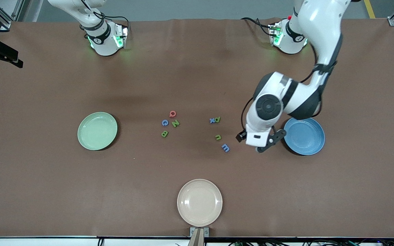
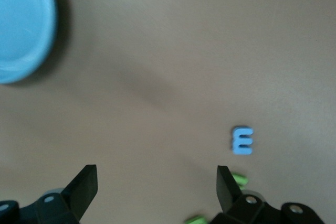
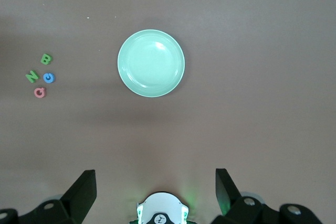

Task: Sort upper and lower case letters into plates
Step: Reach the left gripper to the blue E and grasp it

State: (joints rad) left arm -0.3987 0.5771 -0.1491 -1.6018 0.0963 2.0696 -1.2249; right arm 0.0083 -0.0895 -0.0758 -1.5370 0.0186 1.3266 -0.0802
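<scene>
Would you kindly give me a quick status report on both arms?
Left tool open, empty, over table between blue m and blue plate. Right tool open, waiting. All three plates empty, nothing blocking.

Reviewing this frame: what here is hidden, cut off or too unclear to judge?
- Blue plate, front view: its rim nearest the letters is covered by the left arm; the left wrist view cuts it at the edge.
- Right tool: cut off at the left edge of the front view, and only its open fingers show in the right wrist view.
- Green letters beside the blue m, left wrist view: blurred and partly covered by a finger of the left tool, unreadable.
- Pair of letters, front view: too small to read surely.
</scene>
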